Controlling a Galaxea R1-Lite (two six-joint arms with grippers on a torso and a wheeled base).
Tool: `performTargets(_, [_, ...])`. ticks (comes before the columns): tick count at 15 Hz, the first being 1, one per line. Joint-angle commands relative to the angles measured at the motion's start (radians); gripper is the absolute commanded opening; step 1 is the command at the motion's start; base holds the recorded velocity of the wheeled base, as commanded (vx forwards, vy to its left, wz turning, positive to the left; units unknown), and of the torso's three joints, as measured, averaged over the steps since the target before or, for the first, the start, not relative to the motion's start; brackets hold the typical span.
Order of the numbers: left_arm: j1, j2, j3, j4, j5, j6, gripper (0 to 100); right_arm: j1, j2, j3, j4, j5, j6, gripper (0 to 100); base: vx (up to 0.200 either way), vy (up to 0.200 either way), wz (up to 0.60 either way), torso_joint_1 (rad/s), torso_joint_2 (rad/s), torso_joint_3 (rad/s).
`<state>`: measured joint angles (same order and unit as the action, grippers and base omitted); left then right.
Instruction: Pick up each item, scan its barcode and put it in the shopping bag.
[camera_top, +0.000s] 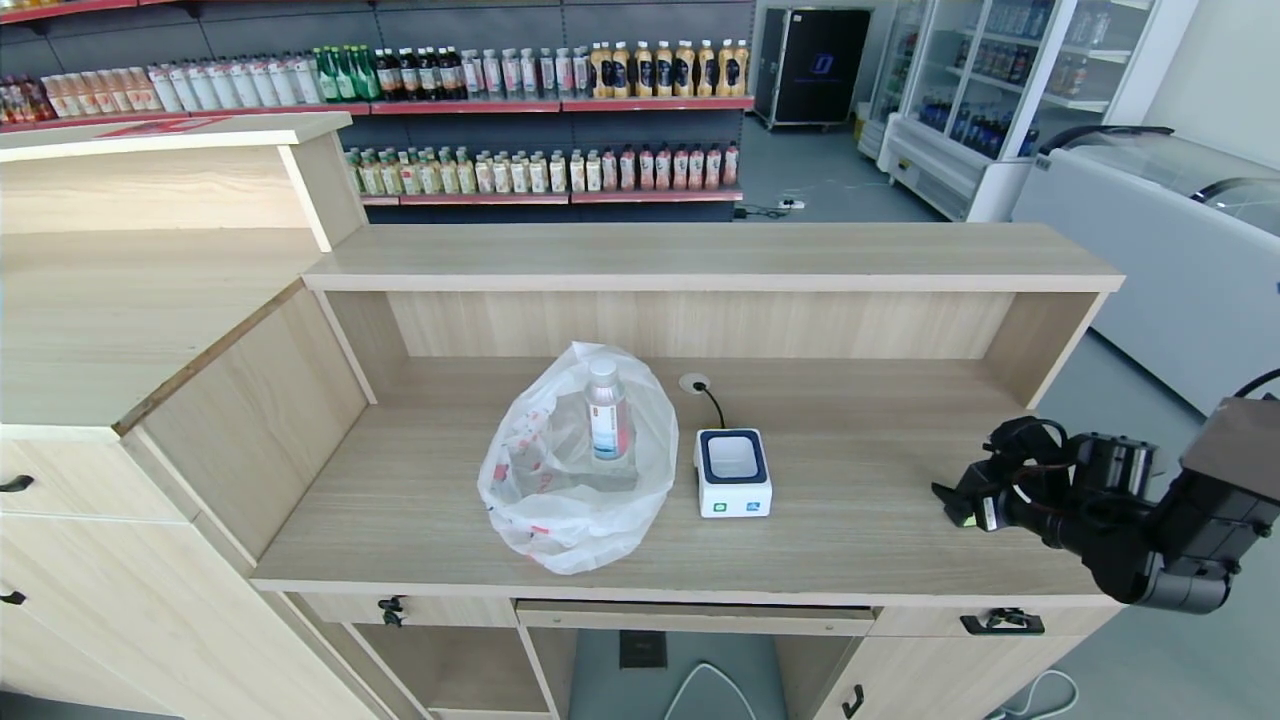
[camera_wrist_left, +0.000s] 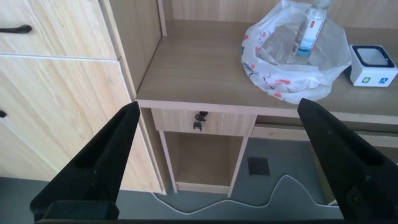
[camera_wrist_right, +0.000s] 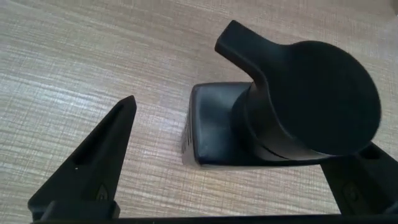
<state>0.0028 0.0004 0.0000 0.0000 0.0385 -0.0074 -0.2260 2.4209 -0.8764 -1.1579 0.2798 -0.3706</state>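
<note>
Found bottle (camera_top: 607, 410) upright in shopping bag (camera_top: 560, 525); left gripper (camera_wrist_left: 219, 104), right gripper (camera_top: 950, 503) both spread apart; advised closing right gripper on black device.

Matt wooden counter (camera_top: 880, 480); glossy plastic shopping bag (camera_top: 560, 530) (crinkled, translucent); smooth plastic scanner (camera_top: 733, 470).

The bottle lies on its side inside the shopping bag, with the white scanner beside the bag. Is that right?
No: the bottle stands upright inside the shopping bag, as the head view shows. The white scanner is beside the bag.
</note>
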Motion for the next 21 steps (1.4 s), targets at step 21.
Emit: performTargets(21, [0.000,0.000,0.000,0.000,0.000,0.000,100,0.451,-0.786,0.246,-0.413,0.380,-0.708,0,0.000,0.000,0.00,0.000,0.00,0.000])
